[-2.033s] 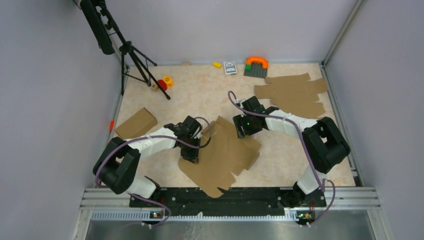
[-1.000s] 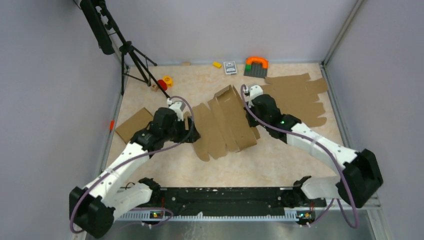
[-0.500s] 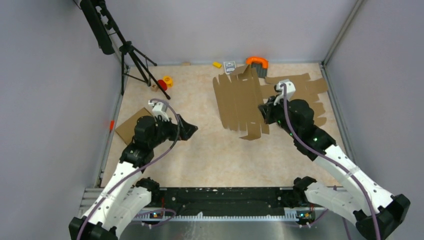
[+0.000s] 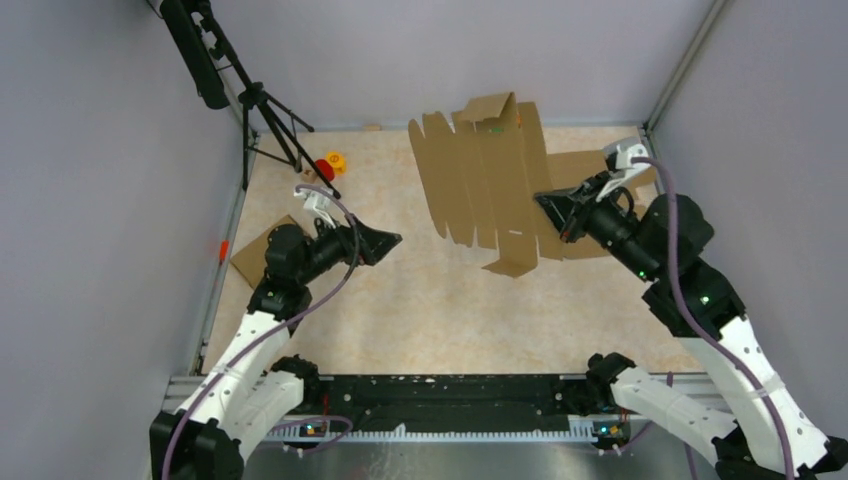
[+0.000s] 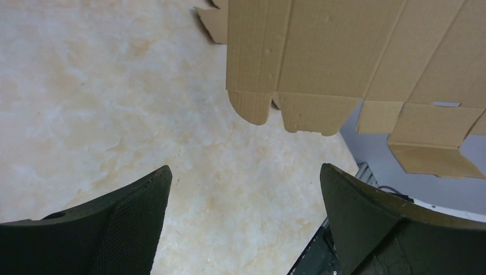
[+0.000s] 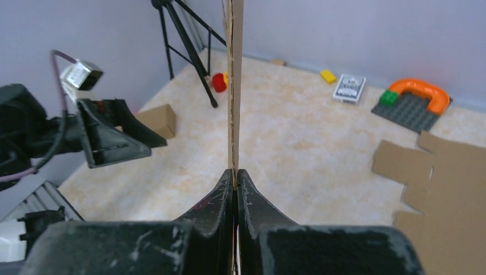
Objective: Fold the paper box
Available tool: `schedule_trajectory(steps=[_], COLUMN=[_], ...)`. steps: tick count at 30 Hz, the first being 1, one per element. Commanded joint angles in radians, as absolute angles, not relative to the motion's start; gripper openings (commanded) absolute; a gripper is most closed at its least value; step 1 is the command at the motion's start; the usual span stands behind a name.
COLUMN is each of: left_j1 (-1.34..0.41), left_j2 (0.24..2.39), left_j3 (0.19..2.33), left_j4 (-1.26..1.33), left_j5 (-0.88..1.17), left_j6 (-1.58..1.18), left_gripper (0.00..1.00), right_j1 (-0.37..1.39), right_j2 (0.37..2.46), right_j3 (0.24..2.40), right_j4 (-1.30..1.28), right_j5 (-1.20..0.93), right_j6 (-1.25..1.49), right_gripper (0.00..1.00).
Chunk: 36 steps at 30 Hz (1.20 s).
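The paper box is matt, corrugated brown cardboard; the table looks smooth.

Tripod, small brown box, card deck, orange arch, cardboard pile

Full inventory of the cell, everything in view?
paper box: 1, brown, raised over far centre
cardboard pile: 1, brown, far right
small box: 1, brown, left edge
tripod: 1, black, far-left corner
toys: 2, red and yellow, at tripod foot
arch on baseplate: 1, orange on grey, back wall
card deck: 1, white and grey, back wall
brick: 1, yellow, back wall
left fingers: 2, black, open, empty
right fingers: 2, black, shut on paper box
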State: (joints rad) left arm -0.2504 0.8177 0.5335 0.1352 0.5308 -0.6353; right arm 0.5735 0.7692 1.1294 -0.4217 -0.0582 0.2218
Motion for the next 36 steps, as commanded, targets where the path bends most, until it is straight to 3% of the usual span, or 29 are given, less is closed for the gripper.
schedule_trajectory(steps=[1, 6, 19, 29, 36], left_j1=[-0.23, -0.229, -0.229, -0.224, -0.222], left_j2=[0.83, 0.83, 0.871, 0.881, 0.938], left_j3=[0.53, 0.552, 0.62, 0.624, 0.605], left_j4=[0.354, 0.509, 0.595, 0.521, 0.911], left_j5=[0.629, 0.706, 0.762, 0.726, 0.895], left_j6=[-0.734, -0.791, -0.853, -0.802, -1.016], left_gripper=[0.99, 0.99, 0.99, 0.99, 0.93], right_j1=[0.567, 0.568, 0.568, 0.568, 0.568], right_j2=[0.763, 0.792, 0.804, 0.797, 0.797], right_j3=[1.269, 1.361, 1.418, 1.458, 1.46], right_j4=[-0.475, -0.514, -0.526, -0.532, -0.537], right_j5=[-0.119, -0.196, -0.322, -0.347, -0.334], right_j6=[0.237, 0.268, 0.331, 0.355, 0.365], right_gripper=[0.0, 0.0, 0.0, 0.0, 0.0])
